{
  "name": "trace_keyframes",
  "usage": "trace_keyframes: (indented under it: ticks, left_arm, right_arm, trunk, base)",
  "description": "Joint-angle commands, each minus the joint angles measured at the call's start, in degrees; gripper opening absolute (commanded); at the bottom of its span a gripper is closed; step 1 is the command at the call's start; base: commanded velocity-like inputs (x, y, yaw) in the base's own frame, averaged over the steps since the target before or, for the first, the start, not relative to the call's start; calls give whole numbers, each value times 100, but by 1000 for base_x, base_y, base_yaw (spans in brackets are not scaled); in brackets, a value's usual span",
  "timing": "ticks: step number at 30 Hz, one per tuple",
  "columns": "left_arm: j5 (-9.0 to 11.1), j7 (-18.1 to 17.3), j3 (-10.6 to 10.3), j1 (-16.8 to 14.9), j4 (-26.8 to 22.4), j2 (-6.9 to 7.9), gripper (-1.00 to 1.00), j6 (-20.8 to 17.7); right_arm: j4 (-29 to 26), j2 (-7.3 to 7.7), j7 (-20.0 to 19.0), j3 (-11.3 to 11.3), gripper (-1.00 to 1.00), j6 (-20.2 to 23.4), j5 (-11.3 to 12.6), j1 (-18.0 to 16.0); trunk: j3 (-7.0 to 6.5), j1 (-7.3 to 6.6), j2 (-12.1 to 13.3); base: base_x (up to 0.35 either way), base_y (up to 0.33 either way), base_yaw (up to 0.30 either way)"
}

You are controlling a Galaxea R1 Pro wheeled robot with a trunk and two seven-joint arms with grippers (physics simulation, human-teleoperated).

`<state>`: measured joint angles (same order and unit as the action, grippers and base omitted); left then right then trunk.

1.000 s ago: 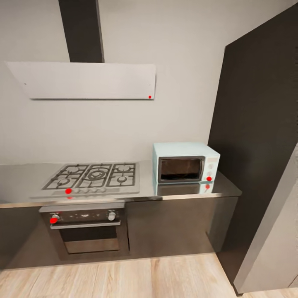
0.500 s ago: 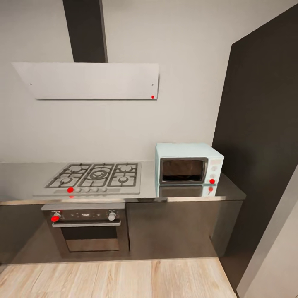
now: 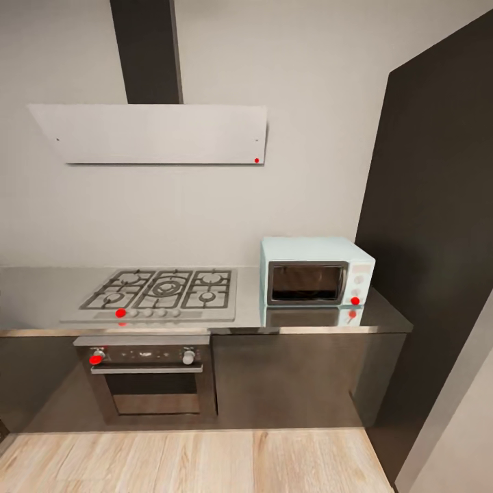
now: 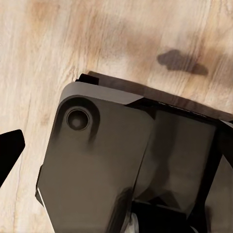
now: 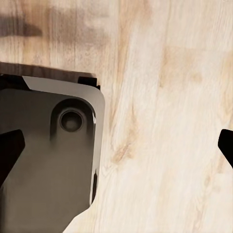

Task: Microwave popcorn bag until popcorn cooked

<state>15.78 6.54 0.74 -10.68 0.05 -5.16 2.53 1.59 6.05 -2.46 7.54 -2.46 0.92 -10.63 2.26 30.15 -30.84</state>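
Microwave [image 3: 316, 272]: far right on the countertop [image 3: 41, 291], door closed, beside the dark tall cabinet [image 3: 438, 226]. Hob [image 3: 161, 291]: left of it, over the oven [image 3: 149, 375]; hood [image 3: 154, 133] above. Right gripper [image 5: 116, 145]: dark fingertips wide apart over wood floor [image 5: 165, 97], holding nothing. Left gripper: one tip visible; opening cannot be told.

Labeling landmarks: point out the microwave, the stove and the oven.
microwave [image 3: 305, 282]: head view, on its glass door.
stove [image 3: 164, 287]: head view, on the middle burner grate.
oven [image 3: 153, 392]: head view, on its door window.
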Motion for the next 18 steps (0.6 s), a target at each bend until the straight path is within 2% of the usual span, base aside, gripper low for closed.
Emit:
trace_keyframes:
  ticks: [1, 8, 18]
  left_arm:
    - [21, 14, 5, -5, 4, -2, 100, 20]
    - [17, 14, 2, -10, 4, -2, 100, 20]
    - [21, 14, 5, -6, 4, -2, 100, 20]
  right_arm:
    - [17, 1, -18, 39, 100, -22, 8, -9]
    - [16, 8, -17, 66, 100, -27, 5, -9]
    - [17, 1, -23, 13, 100, -26, 34, -9]
  trunk:
    - [11, 2, -10]
    - [11, 2, -10]
    - [11, 2, -10]
  base:
    - [0, 0, 0]
    - [0, -24, 0]
    - [0, -262, 0]
